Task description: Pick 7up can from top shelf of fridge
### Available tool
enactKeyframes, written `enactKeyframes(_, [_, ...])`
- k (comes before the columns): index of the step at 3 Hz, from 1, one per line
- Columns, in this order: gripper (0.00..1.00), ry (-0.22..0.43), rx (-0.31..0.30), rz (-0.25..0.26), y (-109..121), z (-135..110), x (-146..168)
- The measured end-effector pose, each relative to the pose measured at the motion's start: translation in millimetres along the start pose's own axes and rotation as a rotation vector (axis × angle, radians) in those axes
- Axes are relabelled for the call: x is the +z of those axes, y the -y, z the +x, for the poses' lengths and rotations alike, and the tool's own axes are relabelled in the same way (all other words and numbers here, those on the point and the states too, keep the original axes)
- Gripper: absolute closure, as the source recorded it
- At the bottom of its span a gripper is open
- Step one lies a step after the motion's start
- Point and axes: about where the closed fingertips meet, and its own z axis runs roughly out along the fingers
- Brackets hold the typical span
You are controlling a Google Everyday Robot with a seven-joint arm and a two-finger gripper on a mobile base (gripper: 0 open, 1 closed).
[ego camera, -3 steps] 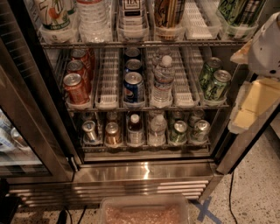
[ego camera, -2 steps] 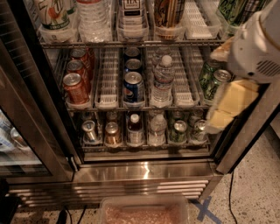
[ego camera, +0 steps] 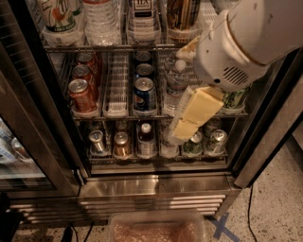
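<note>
The 7up can [ego camera: 59,14], white with a green "7" and a red-orange mark, stands at the far left of the top shelf [ego camera: 109,47] of the fridge [ego camera: 156,186], its top cut off by the picture's edge. On that shelf to its right are a water bottle [ego camera: 100,19], a bottle with a black-and-white label and a brown can [ego camera: 182,14]. My gripper [ego camera: 191,118], with yellowish pads, hangs from the big white arm [ego camera: 241,42] in front of the middle shelf on the right. It is well right of and below the 7up can and holds nothing that I can see.
The middle shelf holds red cans [ego camera: 81,94], a blue Pepsi can [ego camera: 144,94], a water bottle [ego camera: 176,85] and green cans [ego camera: 235,99] partly behind the arm. Several cans and bottles stand on the lower shelf [ego camera: 156,158]. The dark door frame [ego camera: 33,123] is on the left, and a plastic bin [ego camera: 156,229] is on the floor.
The arm and gripper have swung left from the right edge to in front of the middle shelf, now covering part of the green cans and the water bottle. The drinks have not moved.
</note>
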Motion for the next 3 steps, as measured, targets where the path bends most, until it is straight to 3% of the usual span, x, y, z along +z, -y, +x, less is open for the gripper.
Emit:
enactKeyframes(2, [0.00,0.038,-0.010,0.033,-8,-21,-4])
enactKeyframes(3, [0.00,0.146,-0.011,0.071,-21,-62,5])
